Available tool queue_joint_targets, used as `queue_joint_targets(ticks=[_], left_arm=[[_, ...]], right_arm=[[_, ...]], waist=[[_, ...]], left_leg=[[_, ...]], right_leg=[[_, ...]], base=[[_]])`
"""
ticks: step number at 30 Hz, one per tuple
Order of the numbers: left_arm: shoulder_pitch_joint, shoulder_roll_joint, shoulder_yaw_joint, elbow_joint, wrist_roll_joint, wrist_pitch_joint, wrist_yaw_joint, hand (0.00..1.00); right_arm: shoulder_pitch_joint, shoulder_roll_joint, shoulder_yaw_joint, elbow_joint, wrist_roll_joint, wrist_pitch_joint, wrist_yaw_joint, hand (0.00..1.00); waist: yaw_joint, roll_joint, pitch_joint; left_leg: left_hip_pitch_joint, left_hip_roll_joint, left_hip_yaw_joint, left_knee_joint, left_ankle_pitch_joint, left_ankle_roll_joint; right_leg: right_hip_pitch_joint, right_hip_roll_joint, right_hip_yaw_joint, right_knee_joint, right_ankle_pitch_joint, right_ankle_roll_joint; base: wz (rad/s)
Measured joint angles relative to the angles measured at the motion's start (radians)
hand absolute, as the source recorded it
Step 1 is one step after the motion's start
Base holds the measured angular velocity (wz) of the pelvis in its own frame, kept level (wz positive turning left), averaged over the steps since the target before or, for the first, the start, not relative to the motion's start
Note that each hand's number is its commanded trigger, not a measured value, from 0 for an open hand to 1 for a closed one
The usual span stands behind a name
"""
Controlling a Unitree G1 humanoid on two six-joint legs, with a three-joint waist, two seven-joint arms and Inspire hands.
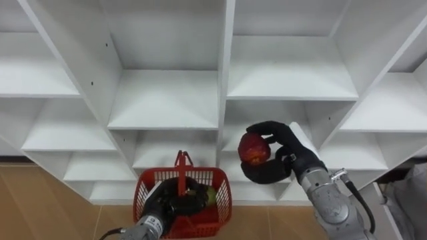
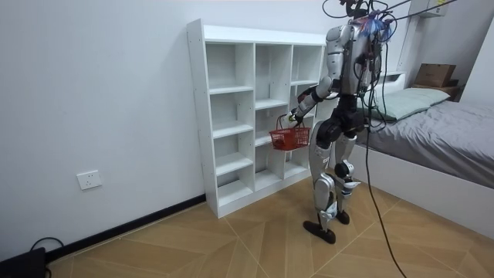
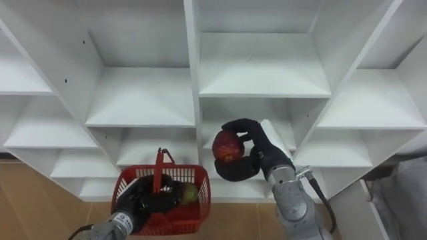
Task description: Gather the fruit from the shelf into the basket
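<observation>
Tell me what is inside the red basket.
A yellow-green fruit lies by the red basket's right wall. The left hand, carrying the basket, covers much of the inside; whatever is under it cannot be seen. The red fruit is in the right hand, outside.

The shelves (image 1: 167,100) are plain white all over; the basket (image 1: 220,193) is bright red, its walls a grid of small openings; the apple (image 1: 253,148) is deep red with a yellowish patch; a fruit (image 1: 209,195) inside the basket is yellow-green; the right hand (image 1: 283,143) and the left hand (image 1: 175,203) are both black; the floor (image 2: 231,247) is warm tan wood laid in a herringbone pattern; the wall (image 2: 93,93) is off-white, with a white socket (image 2: 89,180) and a black skirting board (image 2: 131,224) along its foot; the bed (image 2: 448,139) has a grey cover; the box (image 2: 434,75) beyond it is cardboard brown.
</observation>
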Motion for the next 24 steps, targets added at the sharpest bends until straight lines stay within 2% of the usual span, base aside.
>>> queue_joint_targets(ticks=[3, 13, 20, 24], left_arm=[[0.001, 0.000, 0.000, 0.000, 0.001, 0.000, -0.003, 1.00], [0.011, -0.002, -0.013, 0.005, 0.008, 0.000, -0.036, 1.00], [0.014, -0.004, -0.048, 0.007, 0.010, 0.004, -0.035, 1.00], [0.014, -0.005, -0.060, 0.008, 0.010, 0.004, -0.035, 1.00]], right_arm=[[0.000, 0.017, 0.003, -0.001, -0.004, 0.000, 0.030, 1.00], [0.000, 0.015, 0.042, 0.001, -0.009, 0.000, 0.116, 1.00], [0.000, 0.015, 0.090, 0.006, -0.060, 0.053, 0.158, 1.00], [0.000, 0.015, 0.109, 0.006, -0.103, 0.066, 0.166, 1.00]], waist=[[0.004, -0.001, -0.0002], [0.012, -0.014, 0.0014], [0.017, -0.024, 0.0036], [0.034, -0.025, 0.0043]], left_leg=[[0.002, 0.001, 0.012, 0.000, 0.000, 0.000], [0.015, 0.001, 0.025, -0.001, 0.000, 0.000], [0.016, 0.001, 0.024, -0.001, 0.000, 0.000], [0.016, 0.001, 0.024, -0.002, 0.000, 0.000]], right_leg=[[-0.001, 0.001, 0.008, 0.000, 0.000, 0.000], [0.004, 0.003, 0.023, -0.001, 0.000, 0.000], [0.005, 0.003, 0.023, 0.000, 0.000, 0.000], [0.005, 0.004, 0.023, -0.001, 0.001, 0.000]], base=[[-0.07], [-0.05], [0.00], [0.00]])
